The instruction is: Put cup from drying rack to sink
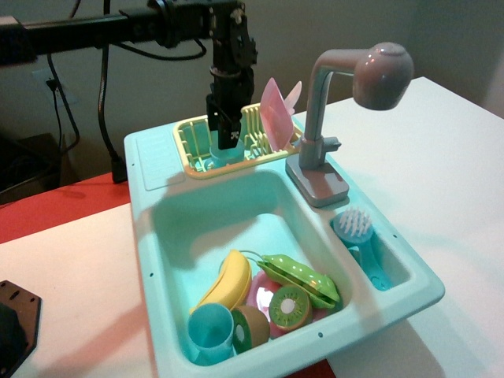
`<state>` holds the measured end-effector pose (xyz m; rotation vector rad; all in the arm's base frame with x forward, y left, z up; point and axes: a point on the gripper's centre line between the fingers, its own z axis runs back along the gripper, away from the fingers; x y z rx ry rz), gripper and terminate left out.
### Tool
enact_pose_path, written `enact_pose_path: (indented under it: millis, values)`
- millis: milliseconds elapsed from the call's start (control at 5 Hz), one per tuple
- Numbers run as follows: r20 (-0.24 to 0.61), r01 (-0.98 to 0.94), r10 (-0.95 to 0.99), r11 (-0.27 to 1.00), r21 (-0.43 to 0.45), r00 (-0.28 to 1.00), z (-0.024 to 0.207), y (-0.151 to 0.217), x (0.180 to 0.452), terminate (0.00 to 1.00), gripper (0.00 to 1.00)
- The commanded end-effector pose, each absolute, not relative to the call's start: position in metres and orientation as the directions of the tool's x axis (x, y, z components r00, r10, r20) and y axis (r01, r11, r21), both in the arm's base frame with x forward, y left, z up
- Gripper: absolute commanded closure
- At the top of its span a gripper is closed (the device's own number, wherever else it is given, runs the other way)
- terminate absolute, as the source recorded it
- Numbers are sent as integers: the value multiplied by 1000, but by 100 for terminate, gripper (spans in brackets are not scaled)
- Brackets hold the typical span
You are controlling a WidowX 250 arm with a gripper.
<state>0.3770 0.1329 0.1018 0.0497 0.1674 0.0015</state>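
My gripper (227, 135) is down over the cup (226, 155) in the drying rack (189, 142), grip unclear; the sink (169, 228) awaits.

The white bench (457, 157) carries the sink (150, 236) directly below my end effector (226, 134). A black object (16, 319) lies on it, far to the lower left.

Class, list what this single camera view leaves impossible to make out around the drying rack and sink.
- The cup in the drying rack: mostly hidden behind the gripper; handle unseen.
- Gripper: whether it is closed on the cup, masked by its own dark body.
- Pink plate in the sink: covered by toy food.
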Motion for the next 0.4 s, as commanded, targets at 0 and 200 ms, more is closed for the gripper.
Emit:
enact_pose_path:
  millis: [0, 200]
  values:
    - [-133, -1, 10, 998, 67, 991, 110, 136, 381, 0, 0]
    - [-130, 2, 7, 998, 67, 991, 103, 134, 379, 0, 100]
